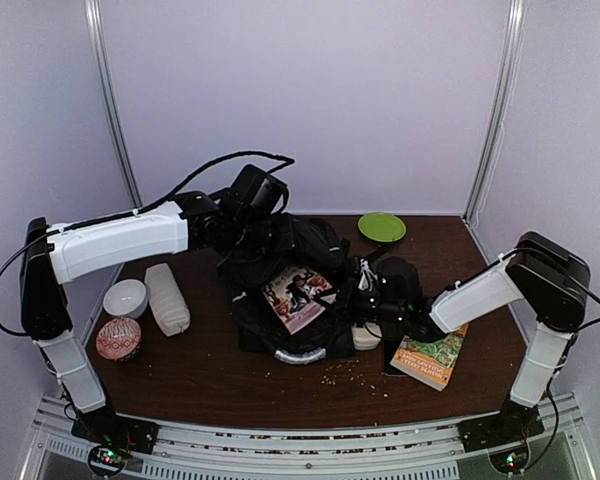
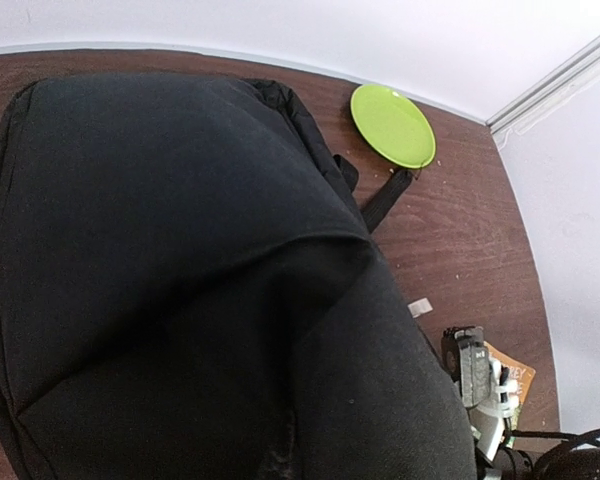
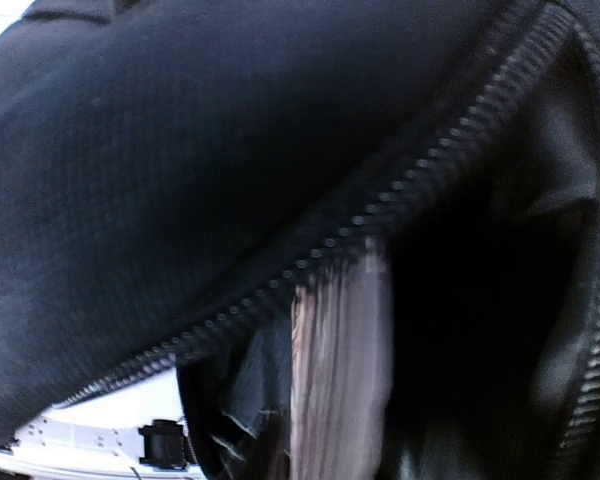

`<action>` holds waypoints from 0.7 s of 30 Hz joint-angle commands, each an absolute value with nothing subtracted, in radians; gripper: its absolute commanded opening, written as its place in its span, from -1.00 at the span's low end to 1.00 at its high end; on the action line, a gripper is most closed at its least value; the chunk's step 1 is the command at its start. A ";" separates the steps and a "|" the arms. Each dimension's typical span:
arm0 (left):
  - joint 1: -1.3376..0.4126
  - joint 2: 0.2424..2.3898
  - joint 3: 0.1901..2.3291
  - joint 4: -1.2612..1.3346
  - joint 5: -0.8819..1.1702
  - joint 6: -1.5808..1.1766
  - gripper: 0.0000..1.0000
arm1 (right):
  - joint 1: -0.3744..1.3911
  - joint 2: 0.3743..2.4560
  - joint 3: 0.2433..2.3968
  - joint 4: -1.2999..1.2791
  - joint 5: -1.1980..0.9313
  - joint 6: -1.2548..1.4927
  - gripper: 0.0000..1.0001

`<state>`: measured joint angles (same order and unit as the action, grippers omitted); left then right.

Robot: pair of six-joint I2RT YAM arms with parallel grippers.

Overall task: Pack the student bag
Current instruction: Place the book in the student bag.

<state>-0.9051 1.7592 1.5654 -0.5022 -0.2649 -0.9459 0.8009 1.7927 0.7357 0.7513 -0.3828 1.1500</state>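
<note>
The student bag is a black backpack lying open mid-table, its grey handle toward me. A book with a pink and dark cover lies in its opening. My left gripper is at the bag's back left edge, holding the flap raised. In the left wrist view the black fabric hides the fingers. My right gripper is at the bag's right edge. The right wrist view shows only the zipper edge and book pages inside, with the fingers hidden.
A second book with a green and orange cover lies on the table at the right. A green plate sits at the back. A white bowl, a white ribbed stack and a red patterned bowl stand at the left.
</note>
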 commanded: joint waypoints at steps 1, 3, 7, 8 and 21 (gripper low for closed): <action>-0.890 1.741 1.533 -0.361 -0.248 -1.009 -1.00 | 0.811 1.753 0.730 0.756 -0.409 1.159 -0.36; -0.891 1.731 1.513 -0.353 -0.243 -1.012 -1.00 | 0.810 1.736 0.716 0.770 -0.392 1.188 -0.17; -0.891 1.716 1.493 -0.353 -0.242 -1.016 -1.00 | 0.815 1.651 0.658 0.746 -0.342 1.197 0.08; -0.891 1.713 1.492 -0.351 -0.242 -1.016 -1.00 | 0.821 1.626 0.642 0.732 -0.328 1.194 0.14; -0.923 1.717 1.490 -0.318 -0.214 -1.039 -1.00 | 0.874 1.390 0.507 0.539 -0.143 1.148 0.15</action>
